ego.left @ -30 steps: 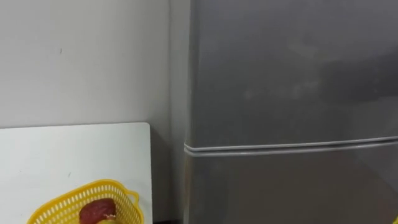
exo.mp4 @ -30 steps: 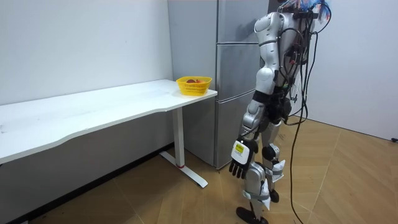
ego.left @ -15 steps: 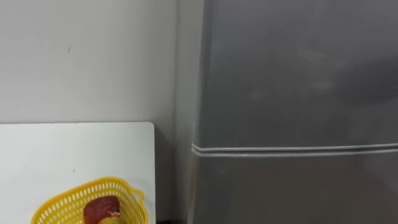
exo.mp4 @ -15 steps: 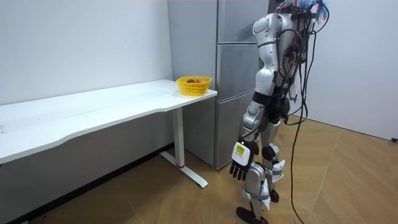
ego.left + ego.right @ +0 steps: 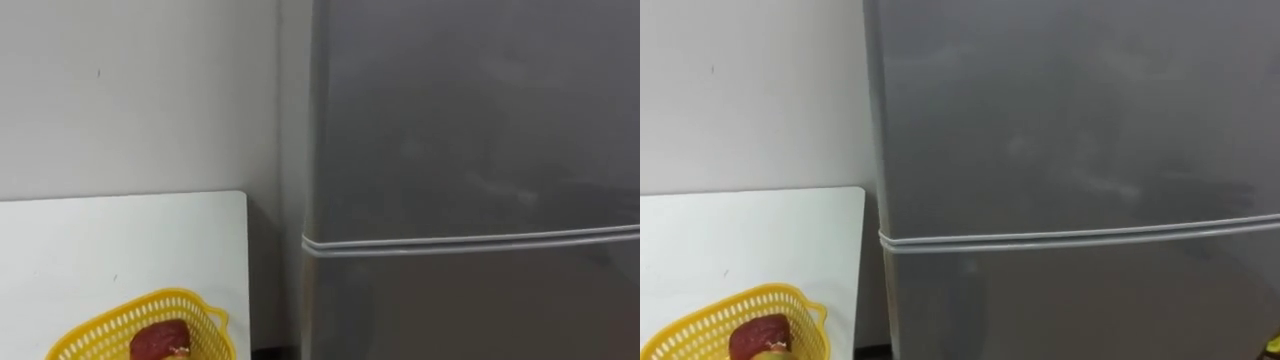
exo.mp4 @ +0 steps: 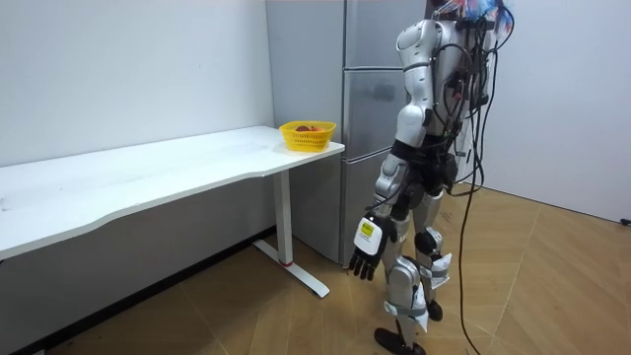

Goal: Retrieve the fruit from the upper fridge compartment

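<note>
- The robot stands upright on the wood-patterned floor (image 6: 246, 320), close in front of the tall grey three-door fridge (image 6: 370, 128), with the table end just to its left.
- Its left hand (image 6: 364, 254) hangs low beside its thigh in the room view, away from everything. The dark fingers point down, loosely spread and holding nothing.
- The long white rectangular table (image 5: 100, 240) runs along the wall, and its near corner ends just beside the fridge with a narrow dark gap between them.
- A yellow plastic lattice basket (image 5: 205, 325) with a small side handle sits on that end of the table.
- Inside the basket lies a dark red rounded item (image 5: 158, 340), with a sliver of something yellowish (image 5: 768, 352) in front of it. What either one is cannot be told.
- The fridge's upper door (image 5: 470, 120), a plain matte grey panel, is closed flush, so whatever is stored behind it is hidden.
- A thin pale horizontal seam (image 5: 470, 242) separates it from the door below (image 5: 470, 310), which is also closed.
- Behind the table and left of the fridge stands a bare off-white wall (image 5: 130, 90).
</note>
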Controlling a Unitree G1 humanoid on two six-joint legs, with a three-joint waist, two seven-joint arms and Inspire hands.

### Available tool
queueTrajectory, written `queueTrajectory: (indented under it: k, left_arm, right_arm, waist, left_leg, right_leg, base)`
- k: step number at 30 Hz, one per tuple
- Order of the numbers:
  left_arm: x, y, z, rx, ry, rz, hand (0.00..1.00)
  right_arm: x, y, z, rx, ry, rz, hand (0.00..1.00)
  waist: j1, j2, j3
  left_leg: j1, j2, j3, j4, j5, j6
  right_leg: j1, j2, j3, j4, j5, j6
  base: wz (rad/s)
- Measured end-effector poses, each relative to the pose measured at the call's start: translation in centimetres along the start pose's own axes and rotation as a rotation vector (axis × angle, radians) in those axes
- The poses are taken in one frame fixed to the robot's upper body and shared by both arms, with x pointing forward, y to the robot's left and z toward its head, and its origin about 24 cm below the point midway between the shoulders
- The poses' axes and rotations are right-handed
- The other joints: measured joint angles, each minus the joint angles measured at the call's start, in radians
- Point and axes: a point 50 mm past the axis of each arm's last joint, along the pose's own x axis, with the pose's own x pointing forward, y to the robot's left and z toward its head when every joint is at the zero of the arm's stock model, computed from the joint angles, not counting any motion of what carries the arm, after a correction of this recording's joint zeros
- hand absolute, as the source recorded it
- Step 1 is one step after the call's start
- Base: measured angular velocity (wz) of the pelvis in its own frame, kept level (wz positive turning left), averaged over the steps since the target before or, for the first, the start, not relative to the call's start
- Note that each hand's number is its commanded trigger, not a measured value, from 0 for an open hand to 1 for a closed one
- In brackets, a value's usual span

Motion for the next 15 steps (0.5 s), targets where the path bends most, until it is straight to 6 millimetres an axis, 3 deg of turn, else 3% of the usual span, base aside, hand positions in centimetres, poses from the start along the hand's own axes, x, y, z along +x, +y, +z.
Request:
queueTrajectory:
  k: [3, 7, 15]
  left_arm:
    - [0.0, -0.1, 0.1, 0.007, -0.002, -0.004, 0.00]
    - [0.0, -0.3, 0.1, 0.021, 0.010, -0.015, 0.00]
    - [-0.1, -0.8, 0.2, 0.045, 0.004, -0.051, 0.00]
  right_arm:
    - [-0.3, -0.5, -3.5, -0.081, 0.144, -0.003, 0.00]
    - [-0.9, -0.9, -6.5, -0.163, 0.249, 0.015, 0.00]
    - [-4.0, -2.5, -13.3, -0.297, 0.519, 0.154, 0.00]
  waist:
    - [0.002, 0.002, 0.0004]
    - [0.003, 0.002, 0.0010]
    - [0.018, 0.015, -0.0016]
  left_leg:
    - [0.000, -0.001, 0.000, 0.000, 0.000, 0.000]
    - [0.006, 0.000, 0.000, 0.001, 0.000, 0.000]
    - [0.031, 0.001, 0.001, -0.001, 0.000, 0.000]
  right_leg:
    - [-0.002, -0.001, 0.000, 0.002, 0.000, 0.000]
    - [-0.001, 0.000, 0.001, -0.006, 0.000, 0.000]
    - [0.020, 0.005, 0.019, -0.013, 0.000, 0.000]
  base:
    - [0.00]
    - [0.00]
    - [-0.04]
